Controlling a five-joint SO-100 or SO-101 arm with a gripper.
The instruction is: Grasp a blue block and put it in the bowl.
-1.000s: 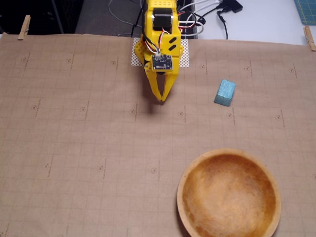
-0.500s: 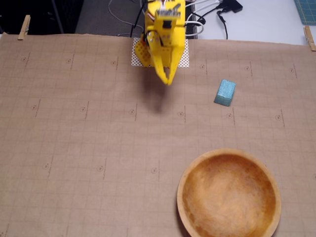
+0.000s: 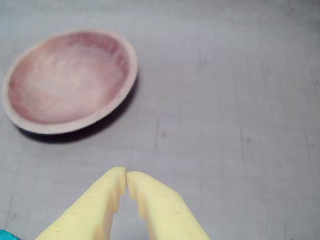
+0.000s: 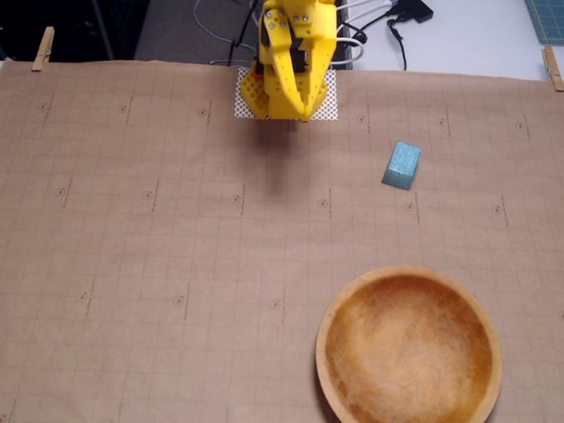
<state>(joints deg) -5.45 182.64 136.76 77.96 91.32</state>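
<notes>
Teal blue block [image 4: 402,165] clear in fixed view; wrist: cropped corner.

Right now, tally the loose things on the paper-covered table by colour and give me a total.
Teal-blue: 1, the blue block
Orange-brown wood: 1, the bowl
Light wood: 2, the clothespins clipping the brown grid paper at its far corners
Total: 4
The bowl is empty; the yellow gripper is not counted.

The yellow arm [image 4: 291,53] is folded near its base, its jaws closed and empty.
</notes>
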